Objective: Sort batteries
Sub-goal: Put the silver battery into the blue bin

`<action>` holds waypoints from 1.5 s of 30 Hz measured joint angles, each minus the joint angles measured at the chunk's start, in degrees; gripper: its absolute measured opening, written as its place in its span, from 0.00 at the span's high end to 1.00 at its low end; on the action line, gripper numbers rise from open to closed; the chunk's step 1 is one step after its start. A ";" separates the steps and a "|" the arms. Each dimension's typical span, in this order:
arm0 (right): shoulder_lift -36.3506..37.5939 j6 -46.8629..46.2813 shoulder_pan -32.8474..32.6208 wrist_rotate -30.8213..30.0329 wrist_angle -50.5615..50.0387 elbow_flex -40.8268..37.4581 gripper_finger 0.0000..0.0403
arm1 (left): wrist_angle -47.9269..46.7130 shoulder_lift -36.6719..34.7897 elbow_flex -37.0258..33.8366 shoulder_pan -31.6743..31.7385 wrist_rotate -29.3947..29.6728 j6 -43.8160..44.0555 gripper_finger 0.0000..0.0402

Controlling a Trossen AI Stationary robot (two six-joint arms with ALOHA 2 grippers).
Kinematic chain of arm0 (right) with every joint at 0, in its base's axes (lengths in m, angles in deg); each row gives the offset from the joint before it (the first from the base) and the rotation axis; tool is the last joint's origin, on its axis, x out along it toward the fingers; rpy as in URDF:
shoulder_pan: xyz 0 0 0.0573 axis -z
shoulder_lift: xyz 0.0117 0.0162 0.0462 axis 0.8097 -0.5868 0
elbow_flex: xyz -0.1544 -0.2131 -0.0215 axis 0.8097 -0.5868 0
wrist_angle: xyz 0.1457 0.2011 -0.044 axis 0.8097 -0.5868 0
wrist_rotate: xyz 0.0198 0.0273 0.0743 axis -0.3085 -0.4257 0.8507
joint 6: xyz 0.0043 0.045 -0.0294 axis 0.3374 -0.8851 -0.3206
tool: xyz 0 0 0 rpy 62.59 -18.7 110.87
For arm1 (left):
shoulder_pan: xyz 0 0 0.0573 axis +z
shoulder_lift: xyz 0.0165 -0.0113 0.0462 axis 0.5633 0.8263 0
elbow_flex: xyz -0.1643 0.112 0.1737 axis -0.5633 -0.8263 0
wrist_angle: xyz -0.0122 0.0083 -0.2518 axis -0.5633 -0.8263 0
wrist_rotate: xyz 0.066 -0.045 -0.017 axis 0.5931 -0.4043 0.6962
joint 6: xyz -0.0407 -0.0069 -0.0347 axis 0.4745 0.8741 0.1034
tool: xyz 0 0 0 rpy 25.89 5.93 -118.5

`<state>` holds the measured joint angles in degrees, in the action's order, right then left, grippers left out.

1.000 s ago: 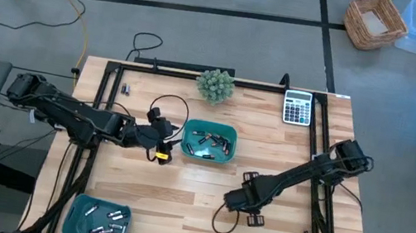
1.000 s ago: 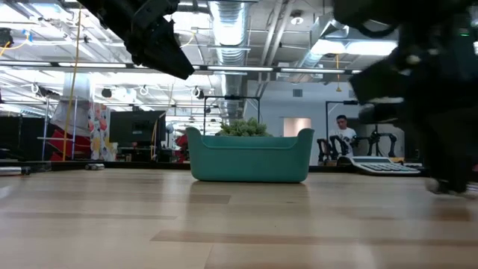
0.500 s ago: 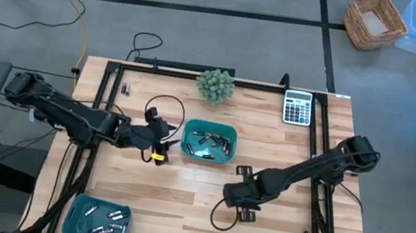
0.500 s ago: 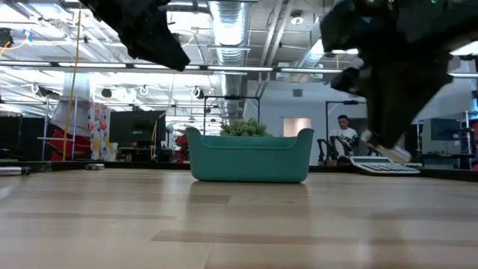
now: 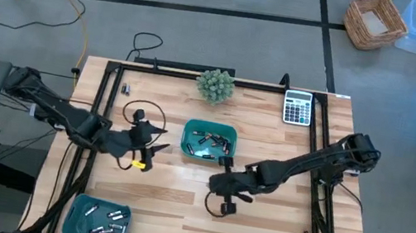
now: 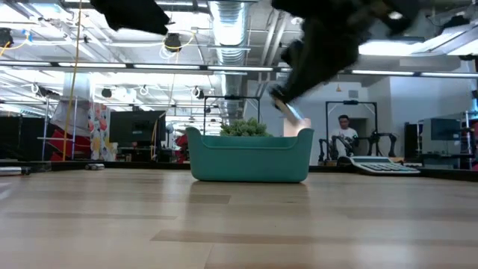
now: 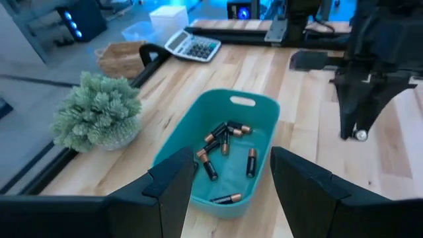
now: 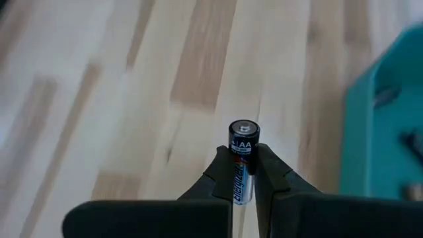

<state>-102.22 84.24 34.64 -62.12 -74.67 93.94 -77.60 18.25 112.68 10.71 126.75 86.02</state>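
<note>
A teal tray (image 5: 208, 142) at mid-table holds several dark batteries (image 7: 225, 135), some with copper ends. A second teal tray (image 5: 97, 219) at the near left corner holds several silvery batteries (image 5: 109, 220). My right gripper (image 5: 214, 183) hovers just near and right of the middle tray, shut on a black and silver AA battery (image 8: 242, 152); the low view shows it above the tray's right end (image 6: 285, 104). My left gripper (image 7: 228, 198) stands open and empty left of the middle tray (image 5: 148, 154), facing it. My right gripper pinches the AA battery's lower body (image 8: 242, 178) between its two fingers. The battery lies along the fingers, its capped end (image 8: 243, 127) sticking out past the fingertips. The fingers slant down toward the table's left. The battery is lifted clear of the table.
A small potted plant (image 5: 215, 85) stands at the far edge and a grey calculator (image 5: 297, 108) at the far right. A black frame rail (image 5: 222, 79) runs around the table. Bare wood lies between the two trays.
My right gripper has risen from the table top and gone toward the table's left, nearing the middle tray, tipping from steeply downward to a shallower slant, still shut on the battery. My left gripper has drawn back from the tray toward the left and near edges, rising a little.
</note>
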 joint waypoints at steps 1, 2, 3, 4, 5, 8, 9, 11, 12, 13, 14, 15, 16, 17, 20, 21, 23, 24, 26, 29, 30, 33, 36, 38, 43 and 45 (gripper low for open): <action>0.00 0.62 0.27 0.00 2.00 0.00 0.93 | -0.19 -0.50 0.00 -0.84 0.74 0.04 0.51; 0.00 1.16 0.60 -0.02 3.93 0.00 0.93 | -0.56 -0.91 0.00 -1.69 1.64 0.10 0.51; 0.00 1.38 0.92 -0.02 6.00 0.00 0.93 | -0.72 -1.19 0.00 -2.46 2.14 0.10 0.51; 0.00 1.67 1.13 -0.02 7.98 0.00 0.93 | -0.76 -1.44 0.00 -3.18 2.67 0.10 0.51; 0.00 1.88 1.32 -0.01 9.99 0.00 0.92 | -0.90 -1.52 0.00 -3.95 2.83 0.04 0.51; -0.36 2.26 1.52 -0.01 16.18 0.00 0.92 | -2.01 -1.81 0.00 -6.47 3.22 -0.35 0.51; -0.80 2.36 1.51 0.00 18.19 0.00 0.92 | -2.13 -1.91 0.00 -7.13 4.28 -0.38 0.51; -1.34 2.35 1.39 0.00 21.31 -0.01 0.92 | -2.44 -2.49 0.00 -8.53 6.67 -0.73 0.51; -2.06 2.20 1.23 0.00 23.12 -0.05 0.92 | -2.36 -2.96 0.00 -9.17 7.32 -0.92 0.51; -3.00 1.80 1.19 -0.02 25.43 0.47 0.92 | -2.34 -3.52 0.00 -9.86 7.67 -1.14 0.51; -3.60 1.74 1.17 -0.08 27.25 0.98 0.92 | -2.37 -4.19 0.00 -10.68 7.91 -1.24 0.51; -4.35 1.86 1.08 -0.15 27.65 1.44 0.92 | -2.39 -4.62 0.00 -11.64 8.13 -1.25 0.51; -5.73 1.92 0.89 -0.24 28.44 2.29 0.92 | -2.51 -5.22 0.00 -12.46 8.43 -1.25 0.51; -7.31 2.01 0.69 -0.34 30.17 3.77 0.92 | -3.02 -5.75 0.01 -13.37 8.95 -1.18 0.51; -11.67 3.23 0.60 -0.37 31.26 8.30 0.92 | -5.35 -6.41 0.03 -16.13 12.27 0.39 0.51; -13.43 3.45 0.65 -0.33 32.43 10.40 0.92 | -6.41 -6.56 0.04 -16.92 13.49 0.81 0.51; -16.22 3.99 0.77 -0.26 32.36 14.14 0.92 | -7.86 -6.82 0.00 -18.42 15.01 1.78 0.51; -17.94 4.32 0.84 0.16 32.52 16.51 0.92 | -8.28 -7.02 0.02 -18.98 15.47 2.35 0.51; -21.12 4.65 0.90 0.90 33.49 21.04 0.92 | -9.52 -7.32 0.02 -20.25 16.02 3.27 0.51; -26.59 4.89 0.99 3.26 33.70 28.81 0.92 | -10.83 -7.61 0.02 -21.95 17.40 4.45 0.51; -28.23 4.91 0.99 3.81 33.03 31.29 0.92 | -11.28 -7.79 0.02 -22.60 18.11 4.95 0.51; -34.26 4.68 0.93 6.50 33.22 40.06 0.92 | -12.51 -8.23 0.02 -24.43 20.78 6.33 0.51; -40.78 3.69 0.45 9.48 33.27 49.50 0.92 | -13.83 -8.82 0.02 -26.36 23.01 7.80 0.51; -44.69 3.37 0.27 10.16 31.86 55.54 0.92 | -14.43 -8.91 0.02 -27.45 24.16 9.04 0.51; -54.33 0.48 -0.49 11.43 30.74 69.70 0.92 | -17.10 -8.82 0.02 -29.55 25.51 11.86 0.51; -55.47 -1.05 -0.60 11.55 35.28 68.36 0.92 | -18.11 -8.87 0.02 -30.08 25.78 13.30 0.51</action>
<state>-157.69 83.19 34.04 -50.57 -39.40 162.30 -95.71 9.38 112.71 -19.37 152.53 99.32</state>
